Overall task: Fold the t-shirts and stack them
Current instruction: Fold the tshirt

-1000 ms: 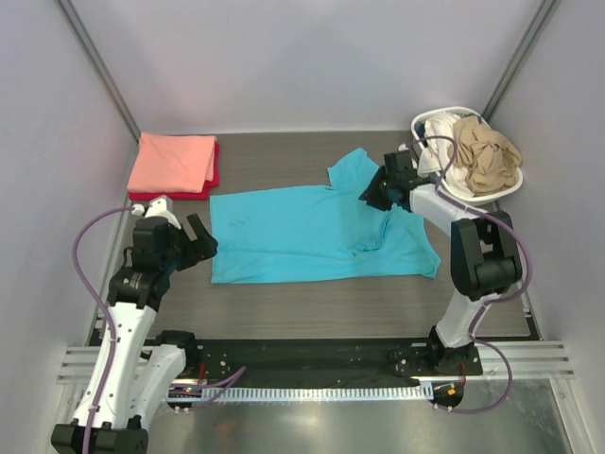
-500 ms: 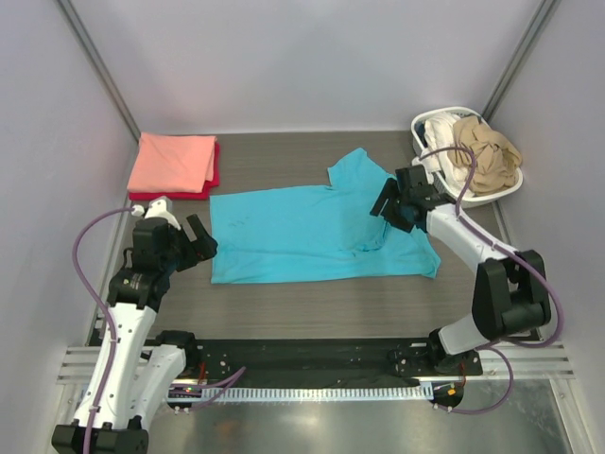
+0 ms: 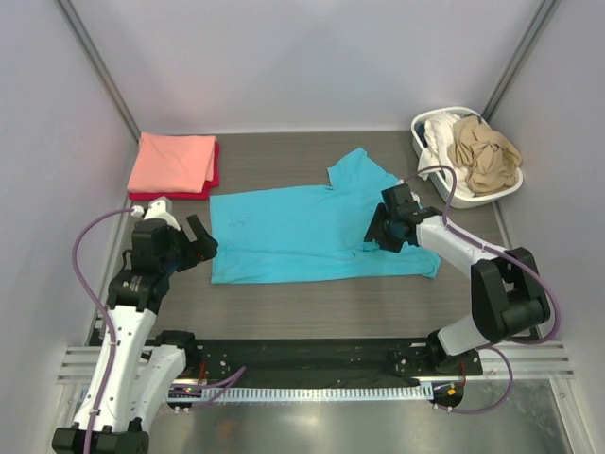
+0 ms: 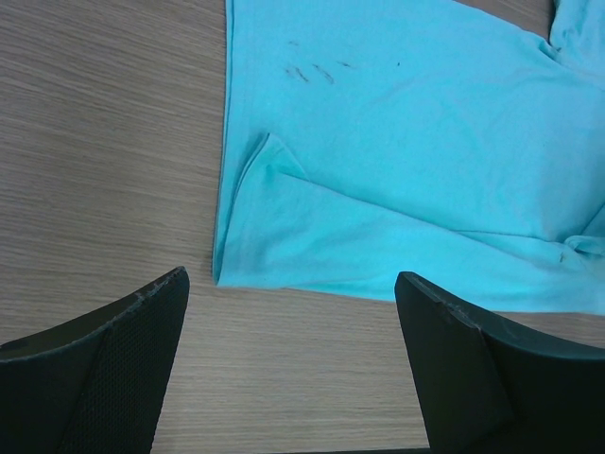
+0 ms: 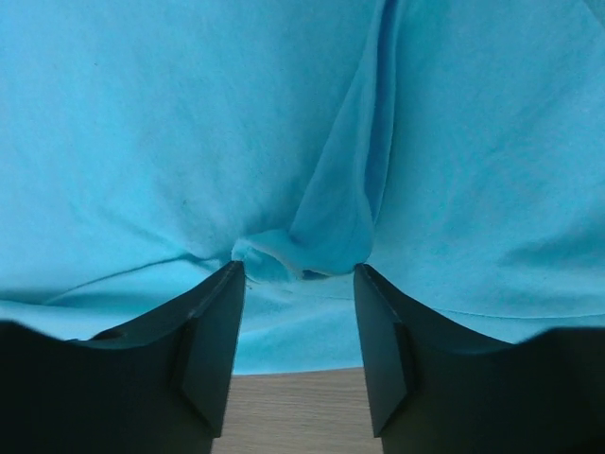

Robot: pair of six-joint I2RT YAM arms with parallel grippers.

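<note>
Bright turquoise cloth t-shirt (image 3: 302,232) is soft, limp: you pinch its raised fold (image 5: 326,222) mid-frame, R wrist view. R gripper (image 5: 300,270) fingers apart; L gripper (image 4: 293,277) spread wide.

Bare worktop (image 3: 284,156) lay open along the far edge, between the folded pink-and-red stack (image 3: 173,163) in the far-left corner and the heaped laundry basket (image 3: 473,200) at far right. The turquoise t-shirt (image 3: 293,232) filled the middle. The left pincer (image 4: 291,284) had free wood beside the hem. The right pincer (image 5: 298,274), jaws apart, straddled a raised fold.
</note>
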